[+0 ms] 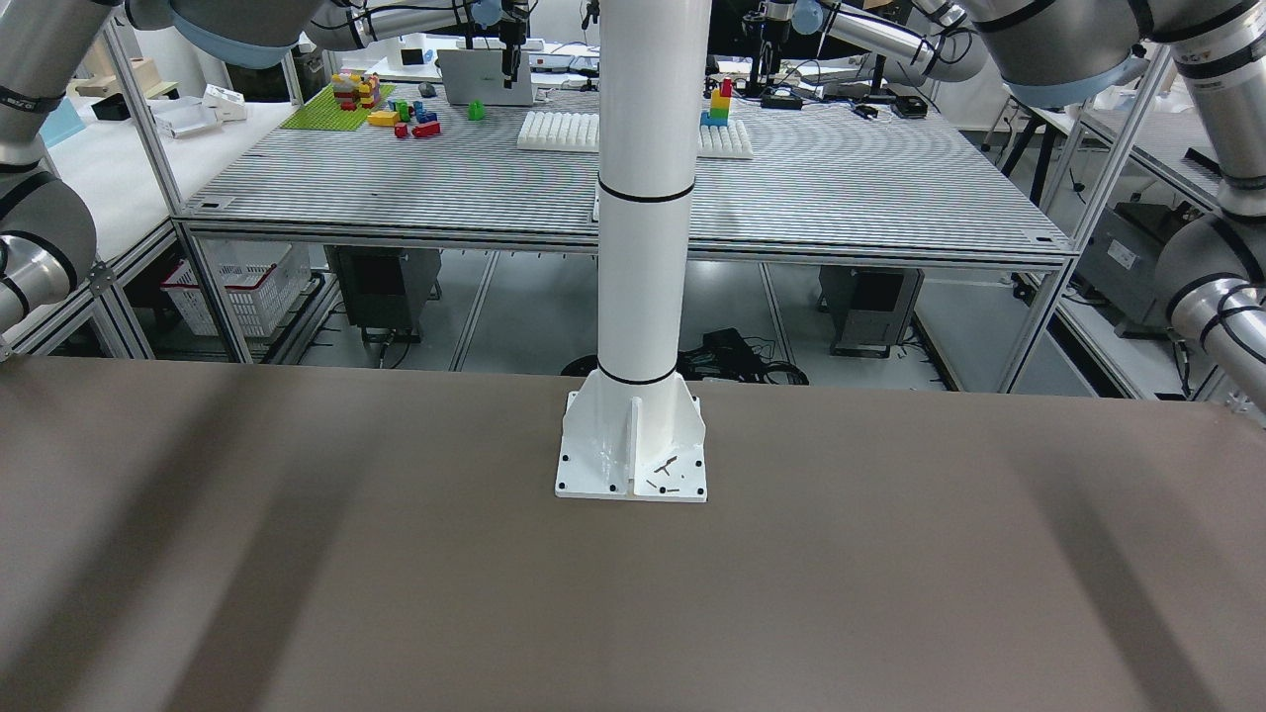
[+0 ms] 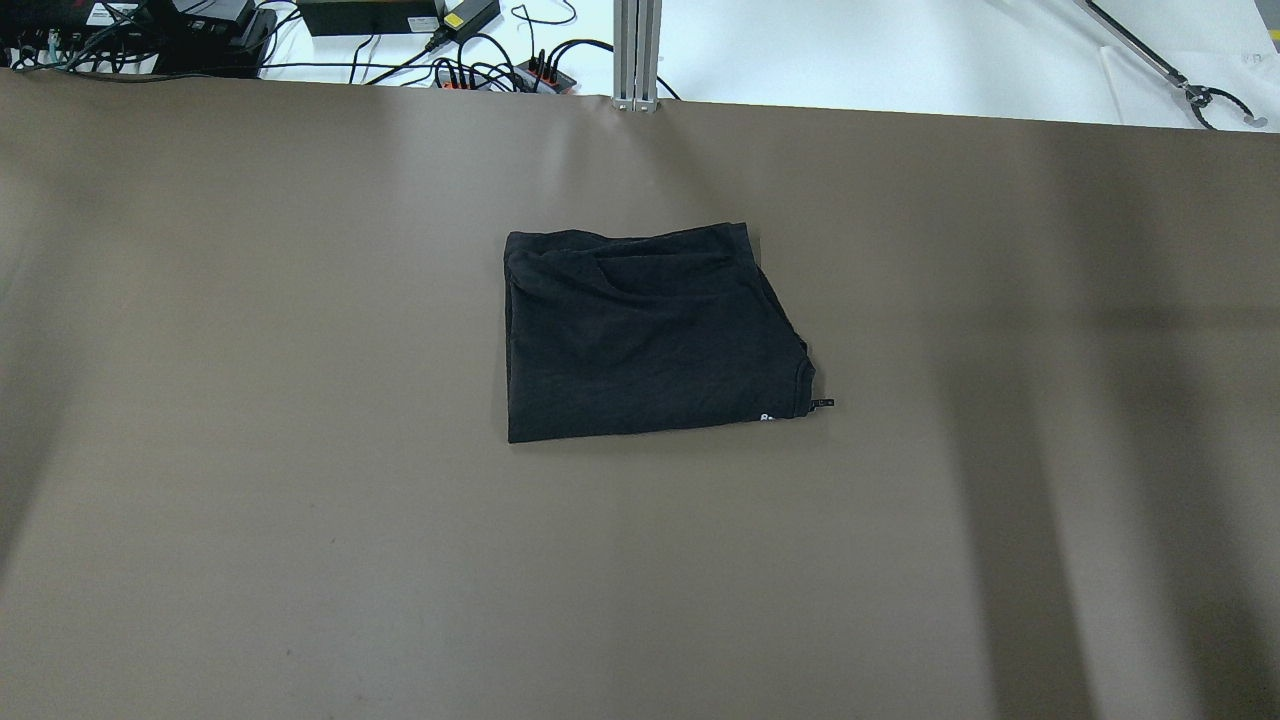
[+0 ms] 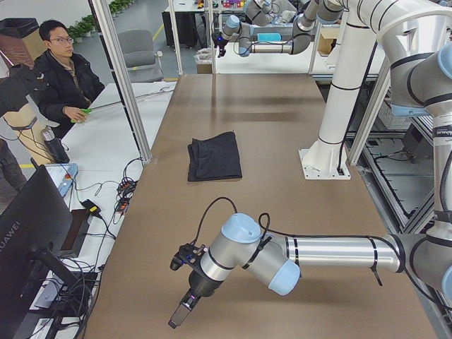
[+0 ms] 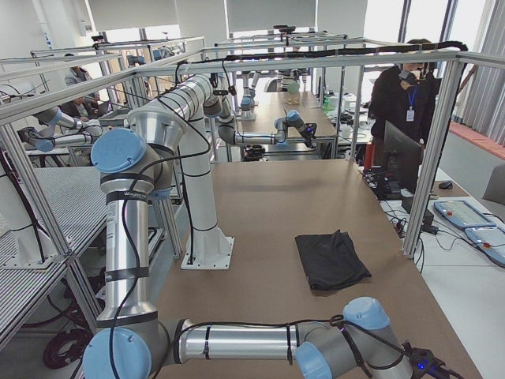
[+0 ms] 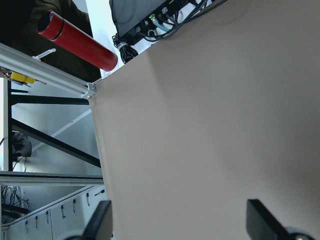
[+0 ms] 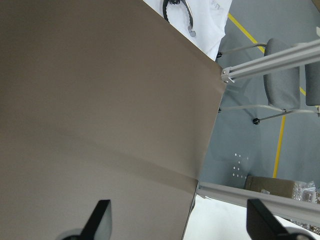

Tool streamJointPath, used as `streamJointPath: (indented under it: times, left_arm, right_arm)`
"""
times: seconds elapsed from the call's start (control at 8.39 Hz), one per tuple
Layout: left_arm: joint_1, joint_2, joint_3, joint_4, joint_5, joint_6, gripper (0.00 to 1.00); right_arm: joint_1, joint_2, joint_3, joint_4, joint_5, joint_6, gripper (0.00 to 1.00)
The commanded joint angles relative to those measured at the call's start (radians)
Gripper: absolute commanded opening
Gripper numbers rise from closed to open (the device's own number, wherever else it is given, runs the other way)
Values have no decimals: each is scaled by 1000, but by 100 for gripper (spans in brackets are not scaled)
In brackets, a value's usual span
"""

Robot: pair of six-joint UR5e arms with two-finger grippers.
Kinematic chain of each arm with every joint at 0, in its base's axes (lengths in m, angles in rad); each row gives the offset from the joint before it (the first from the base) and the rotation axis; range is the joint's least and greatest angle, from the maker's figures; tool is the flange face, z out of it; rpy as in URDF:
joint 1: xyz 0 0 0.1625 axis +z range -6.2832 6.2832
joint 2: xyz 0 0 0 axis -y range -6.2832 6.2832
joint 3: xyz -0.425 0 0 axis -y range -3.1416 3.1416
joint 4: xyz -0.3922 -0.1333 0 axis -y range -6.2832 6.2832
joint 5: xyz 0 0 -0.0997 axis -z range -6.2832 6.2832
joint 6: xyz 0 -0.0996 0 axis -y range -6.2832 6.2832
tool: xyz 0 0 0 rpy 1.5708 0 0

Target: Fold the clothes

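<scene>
Tabletop point(image 2: 250, 480) covered in brown, shared by two robot arms, with one black garment lying on it.

At the 9 o'clock end of the table, the left gripper point(image 5: 181, 222) hangs above bare surface beside the table's edge. Its wrist camera shows the two fingers spread wide with nothing between them. A red cylinder point(image 5: 77, 41) lies off the table, beyond its corner.

At the middle of the overhead view lie the clothes point(image 2: 645, 335), a black fabric piece laid flat in a compact, roughly rectangular stack. Its 9 o'clock edge is straight. A loose ripple runs under its 12 o'clock edge. The 3 o'clock side slants and is less even, and a small tag pokes out at the 4 o'clock corner beside a speck of white. Nothing touches the fabric. A white post point(image 1: 643, 198) stands on the robot's side of the table, well apart from it.

At the 3 o'clock end, the right gripper point(image 6: 180, 220) also hangs over bare table near the edge, fingers spread wide and empty. A grey chair point(image 6: 287, 80) shows on the floor beyond.

Judging by the layered, squared-off shape and both arms well clear of the cloth with empty fingers, the folding looks finished or very nearly so. At most, the slanted side might want squaring up.
</scene>
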Motion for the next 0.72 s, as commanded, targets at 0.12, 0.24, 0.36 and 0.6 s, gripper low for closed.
streamJointPath:
  times: [0.12, 0.24, 0.36, 0.6]
  left_arm:
    - [-59, 38, -71, -62, -17, 8, 94]
    - [-67, 62, -117, -63, -14, 8, 94]
    - [-69, 63, -160, -59, -12, 0, 94]
    - [-66, 92, -153, -62, -3, -10, 94]
  right_arm:
    - [38, -61, 49, 1, -2, -15, 95]
    - [45, -66, 49, 2, 1, -15, 95]
    - [56, -68, 51, 2, 3, -15, 95]
    - [62, -68, 60, 2, 1, -14, 95]
